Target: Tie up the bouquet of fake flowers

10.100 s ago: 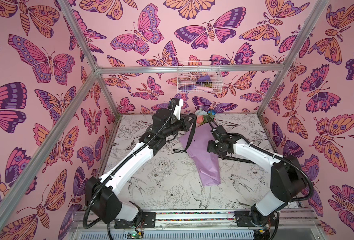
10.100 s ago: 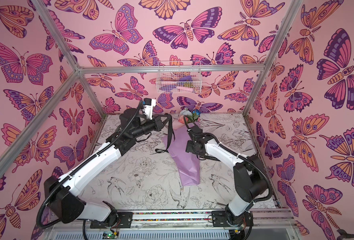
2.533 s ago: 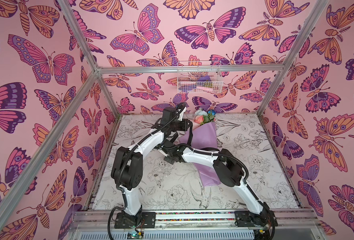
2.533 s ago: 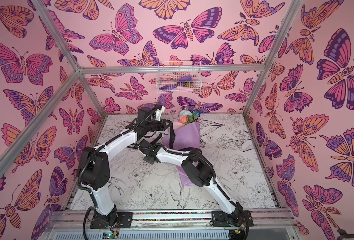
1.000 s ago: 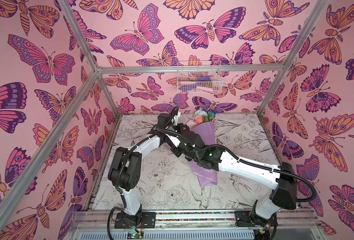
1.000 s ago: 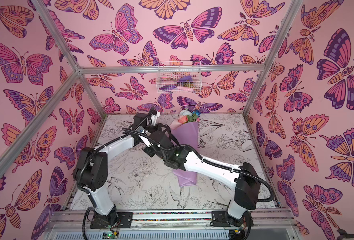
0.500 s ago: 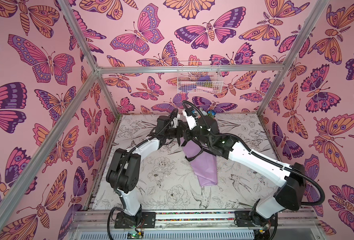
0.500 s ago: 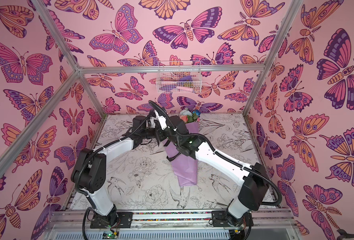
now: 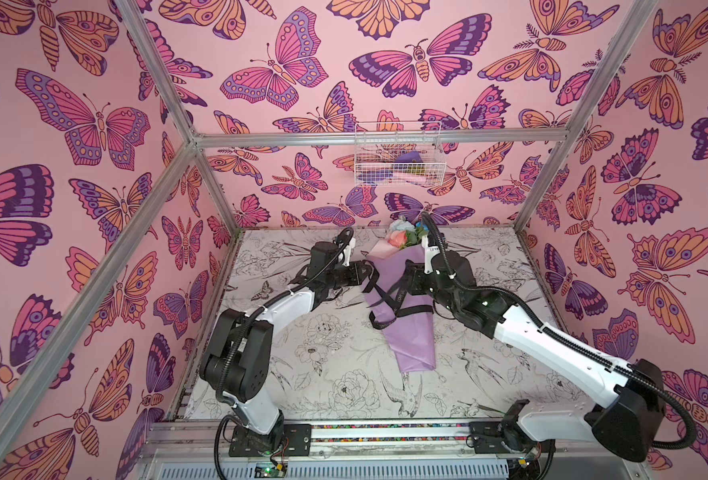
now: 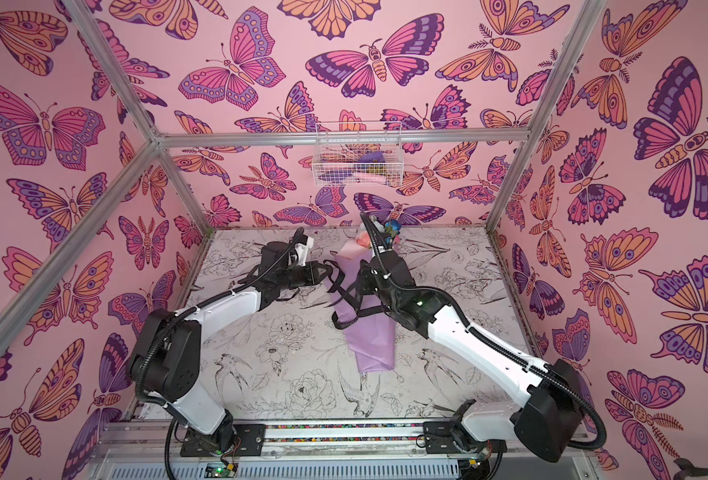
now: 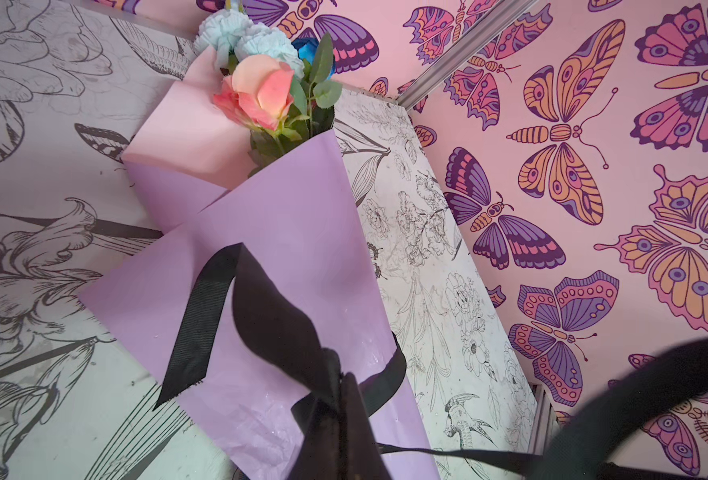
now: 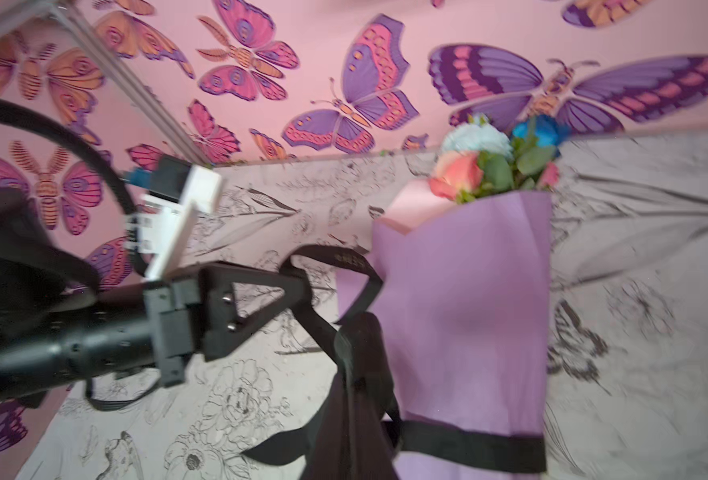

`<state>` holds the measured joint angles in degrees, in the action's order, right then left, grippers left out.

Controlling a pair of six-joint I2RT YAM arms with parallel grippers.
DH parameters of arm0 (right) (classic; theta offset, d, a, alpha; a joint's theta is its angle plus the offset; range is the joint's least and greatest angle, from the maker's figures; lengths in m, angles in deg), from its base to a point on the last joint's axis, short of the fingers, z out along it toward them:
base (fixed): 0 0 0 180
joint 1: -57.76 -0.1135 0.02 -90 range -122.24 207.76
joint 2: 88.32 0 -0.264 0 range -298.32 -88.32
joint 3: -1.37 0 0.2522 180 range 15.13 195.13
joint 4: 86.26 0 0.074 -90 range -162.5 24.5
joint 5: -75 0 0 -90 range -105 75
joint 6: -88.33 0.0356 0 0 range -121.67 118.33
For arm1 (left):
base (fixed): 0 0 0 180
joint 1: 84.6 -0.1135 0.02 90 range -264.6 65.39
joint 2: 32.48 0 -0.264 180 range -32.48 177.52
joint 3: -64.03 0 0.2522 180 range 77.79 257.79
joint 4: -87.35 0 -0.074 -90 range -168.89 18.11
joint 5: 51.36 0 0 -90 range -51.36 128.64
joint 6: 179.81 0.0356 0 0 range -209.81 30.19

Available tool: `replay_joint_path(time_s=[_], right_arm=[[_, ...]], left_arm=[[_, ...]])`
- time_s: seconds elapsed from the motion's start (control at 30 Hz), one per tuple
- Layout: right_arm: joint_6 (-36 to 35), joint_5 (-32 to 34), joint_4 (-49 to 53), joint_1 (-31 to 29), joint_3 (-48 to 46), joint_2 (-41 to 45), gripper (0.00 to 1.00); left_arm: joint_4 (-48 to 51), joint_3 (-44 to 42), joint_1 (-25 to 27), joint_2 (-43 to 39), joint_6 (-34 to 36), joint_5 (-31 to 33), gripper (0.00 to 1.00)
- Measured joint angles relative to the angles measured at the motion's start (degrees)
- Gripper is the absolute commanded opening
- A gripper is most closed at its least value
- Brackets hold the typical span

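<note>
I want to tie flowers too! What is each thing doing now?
bouquet of fake flowers: lying down, wrapped in lilac paper
black ribbon: looped round the wrap, slack, no bow
left end effector: shut on the black ribbon
right end effector: shut on the black ribbon
wire basket: hanging on the wall, things inside

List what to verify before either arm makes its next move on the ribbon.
1. Left gripper shut on ribbon: ok.
2. Right gripper shut on ribbon: ok.
3. Ribbon band crosses the bouquet: ok.
4. Ribbon snug: not ok, its loops lie slack.
5. Knot formed: cannot tell.
6. Blooms sticking out of the bouquet's far end: ok.
</note>
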<state>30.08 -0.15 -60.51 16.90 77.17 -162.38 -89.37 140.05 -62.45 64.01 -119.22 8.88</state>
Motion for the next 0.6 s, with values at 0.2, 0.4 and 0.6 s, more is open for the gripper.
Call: replay_joint_path(time_s=[0.2,0.4,0.6], right_arm=[[7.1,1.7,8.9,3.2,-4.7,5.1,0.00],[7.7,4.3,14.3,4.0,-4.6,11.9,0.00],[9.1,4.0,16.3,4.0,-4.1,13.1,0.00]], left_arm=[[0.6,0.0,0.0,-1.6,0.7,2.1,0.00],[1.7,0.3,0.0,-3.9,1.0,3.0,0.00],[1.9,1.2,0.0,-4.4,1.0,3.3,0.00]])
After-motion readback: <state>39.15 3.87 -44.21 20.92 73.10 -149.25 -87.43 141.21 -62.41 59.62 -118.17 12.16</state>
